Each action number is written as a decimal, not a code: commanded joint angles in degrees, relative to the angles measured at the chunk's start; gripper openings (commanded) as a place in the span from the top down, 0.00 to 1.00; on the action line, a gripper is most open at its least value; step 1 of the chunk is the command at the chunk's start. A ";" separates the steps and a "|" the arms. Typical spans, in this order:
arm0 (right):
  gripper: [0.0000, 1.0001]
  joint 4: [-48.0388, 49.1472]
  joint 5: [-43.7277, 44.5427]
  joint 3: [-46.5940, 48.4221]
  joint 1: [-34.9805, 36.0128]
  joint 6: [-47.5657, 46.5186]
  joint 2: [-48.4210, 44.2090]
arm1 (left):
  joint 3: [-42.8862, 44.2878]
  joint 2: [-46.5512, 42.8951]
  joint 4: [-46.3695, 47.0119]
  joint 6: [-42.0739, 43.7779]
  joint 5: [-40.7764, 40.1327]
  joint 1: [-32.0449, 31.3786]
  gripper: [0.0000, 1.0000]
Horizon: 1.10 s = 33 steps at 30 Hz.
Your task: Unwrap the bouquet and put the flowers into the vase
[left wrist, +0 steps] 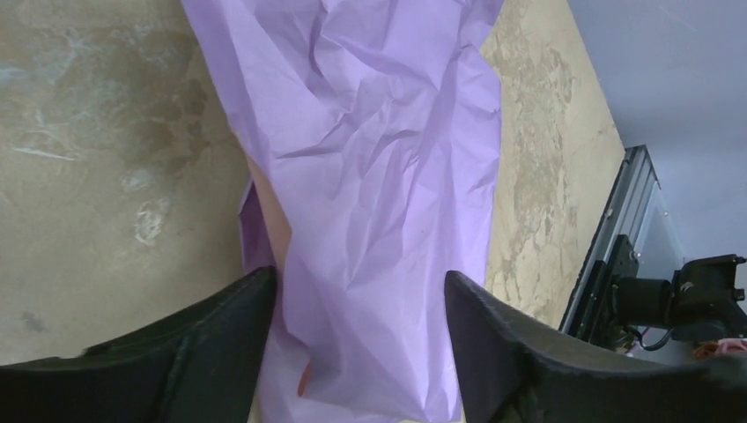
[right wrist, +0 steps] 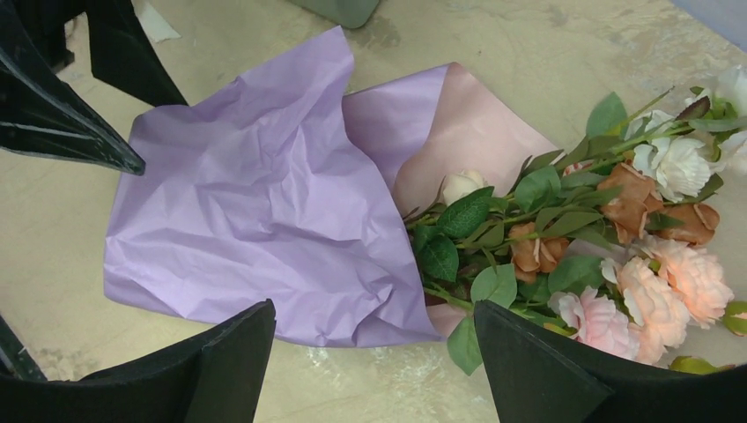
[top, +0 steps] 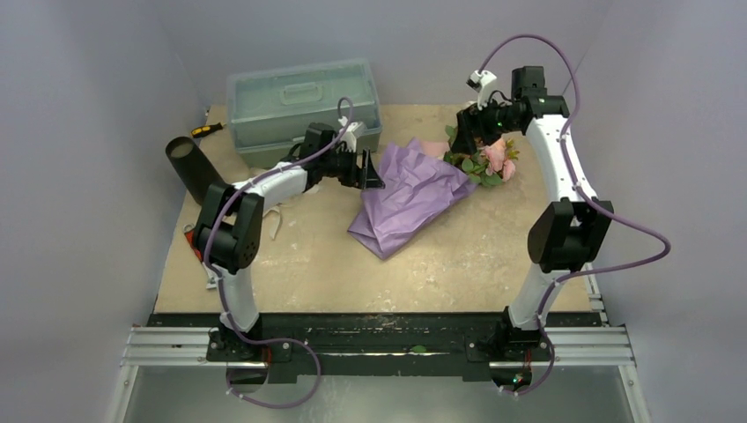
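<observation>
Bouquet [top: 423, 189] lies flat in the middle of the table [top: 458, 273], slanting from a near left end to a far right end. Nearest is the tail of the purple paper [right wrist: 255, 203], crinkled and loose. Farther along, one flap is turned back and shows its pink side [right wrist: 467, 123]. The flowers [right wrist: 634, 220] spill out of the far right end onto the table: pink, peach, brown and white roses with green leaves, their thin stems running back under the paper.

The left gripper [left wrist: 359, 278] sits low at the paper's left edge with its jaws spread wide. A stretch of the purple sheet lies between the fingers, and it is not pinched. The right gripper [right wrist: 374, 308] hangs above the flower end, its jaws also released and wide, holding nothing.

Well apart to the left, by the table's left edge, is the vase [top: 195, 169], a black tube with its open mouth in view. At the far edge sits a pale green toolbox [top: 304, 101] with its lid down. A yellow-handled screwdriver [top: 207, 130] lies just beside the toolbox's left end.
</observation>
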 commanded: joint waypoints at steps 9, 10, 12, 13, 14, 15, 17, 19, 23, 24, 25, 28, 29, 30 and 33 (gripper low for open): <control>0.14 -0.47 -1.83 6.35 -3.09 5.57 -6.00 | 3.37 -3.98 4.20 5.47 1.19 -8.55 0.99; 0.14 -0.80 -1.55 6.77 -3.23 5.67 -6.09 | 3.25 -4.86 4.39 6.46 1.41 -9.51 1.00; 0.14 -1.50 -0.89 7.25 -3.54 5.73 -6.27 | 3.02 -6.49 4.46 8.88 1.54 -11.52 1.00; 0.14 -1.93 -0.58 7.38 -3.68 5.58 -6.36 | 2.92 -7.40 4.46 10.14 2.00 -12.88 1.00; 0.15 -2.50 -0.23 7.49 -3.78 5.30 -6.41 | 2.81 -7.89 4.27 11.43 2.37 -14.01 1.00; 0.15 -2.73 0.04 7.50 -3.89 5.09 -6.52 | 2.74 -8.35 3.97 12.69 2.95 -14.94 1.00; 0.15 -3.37 0.82 7.13 -4.08 4.68 -7.02 | 2.74 -8.95 1.51 16.69 3.46 -17.42 1.00; 0.15 -3.88 1.52 6.69 -4.22 4.07 -7.43 | 2.79 -9.32 -2.90 23.48 4.44 -20.07 1.00; 0.15 -4.65 2.47 5.32 -4.27 1.78 -8.52 | 2.53 -9.39 -10.37 36.73 4.02 -25.35 1.00; 0.15 -4.76 2.62 4.67 -4.26 1.18 -8.89 | 2.52 -9.06 -11.79 39.44 3.36 -26.74 1.00; 0.15 -4.77 2.72 3.82 -4.27 0.49 -9.27 | 2.56 -8.51 -12.81 42.24 2.56 -27.87 1.00; 0.15 -5.56 3.29 1.56 -4.27 -2.08 -10.00 | 2.84 -6.80 -13.98 46.77 0.52 -31.65 1.00; 0.15 -5.97 3.56 0.88 -4.27 -2.99 -10.05 | 3.01 -6.35 -13.86 47.61 -0.23 -32.66 0.99; 0.15 -6.39 4.08 0.33 -4.27 -3.96 -10.06 | 3.34 -5.80 -13.56 48.13 -0.77 -33.42 0.94; 0.15 -8.06 5.01 -1.95 -4.27 -7.06 -9.60 | 5.40 -4.17 -13.26 47.84 -1.01 -34.42 0.67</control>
